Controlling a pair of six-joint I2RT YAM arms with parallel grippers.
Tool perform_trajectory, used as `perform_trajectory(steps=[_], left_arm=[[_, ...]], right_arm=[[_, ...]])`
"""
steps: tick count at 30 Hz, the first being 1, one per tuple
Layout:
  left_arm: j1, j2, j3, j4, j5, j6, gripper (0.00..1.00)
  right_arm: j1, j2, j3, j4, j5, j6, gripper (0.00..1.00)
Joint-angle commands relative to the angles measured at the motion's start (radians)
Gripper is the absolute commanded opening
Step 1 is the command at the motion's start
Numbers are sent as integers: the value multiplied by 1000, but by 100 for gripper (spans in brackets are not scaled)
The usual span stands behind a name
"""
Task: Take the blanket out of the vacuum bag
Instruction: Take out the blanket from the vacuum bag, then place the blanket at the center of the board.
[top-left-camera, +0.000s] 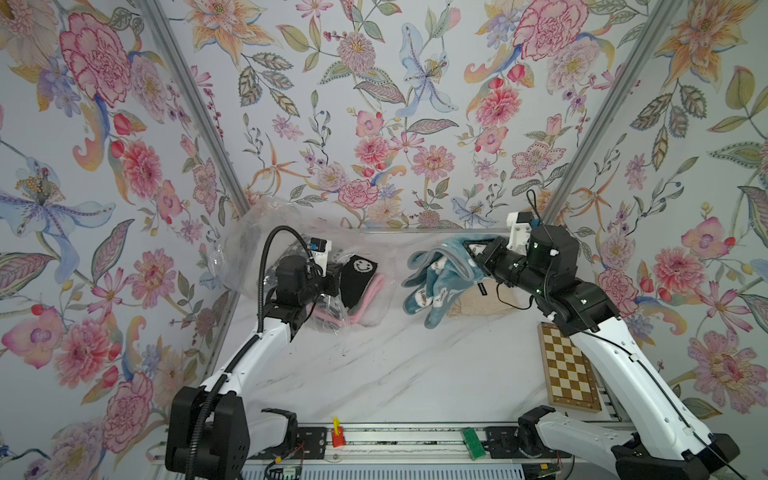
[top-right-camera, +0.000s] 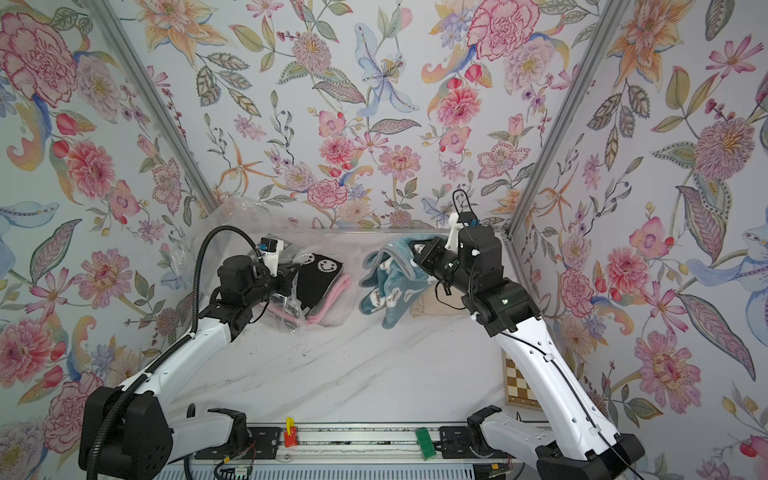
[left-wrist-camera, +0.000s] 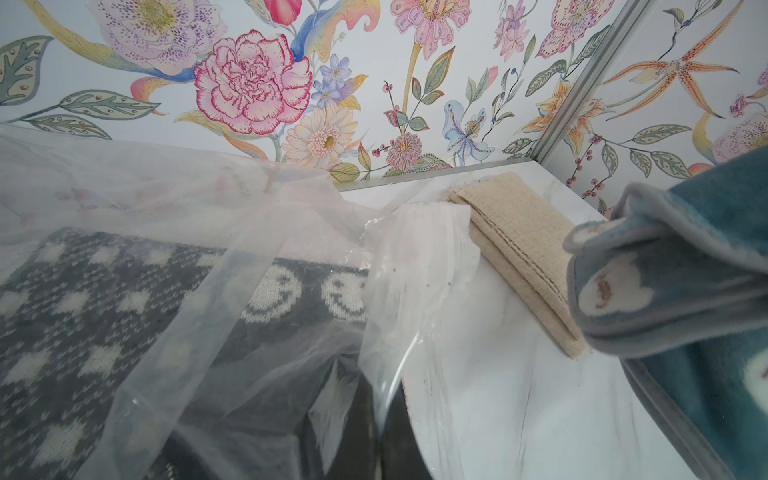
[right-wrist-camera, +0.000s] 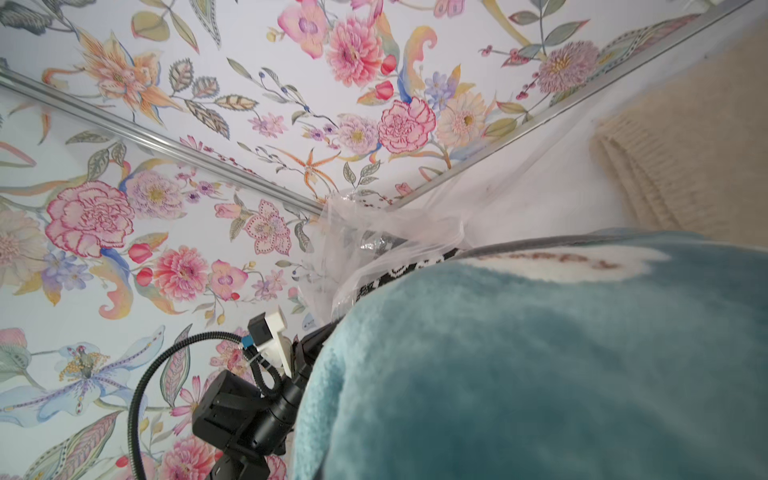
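Because the left gripper (top-left-camera: 334, 278) pinches the vacuum bag (top-left-camera: 249, 232) at centre left to anchor it, the right gripper (top-left-camera: 473, 251), clenched on the teal blanket (top-left-camera: 436, 282), holds it apparently clear at centre right.

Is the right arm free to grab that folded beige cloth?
Probably not: the right arm has its jaws shut on the teal blanket, which hangs by the beige cloth; it must let go first.

Top views overhead, facing table (top-left-camera: 374, 374); wrist views close, seemingly sharing blanket (left-wrist-camera: 665, 270)
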Motion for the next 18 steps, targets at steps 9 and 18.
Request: perform_trajectory(steps=[9, 18], left_arm=[[10, -7, 16, -13, -14, 11, 0], [10, -26, 16, -12, 11, -4, 0]], right_arm=[[-136, 285, 345, -13, 47, -134, 0], [-196, 559, 569, 48, 61, -109, 0]])
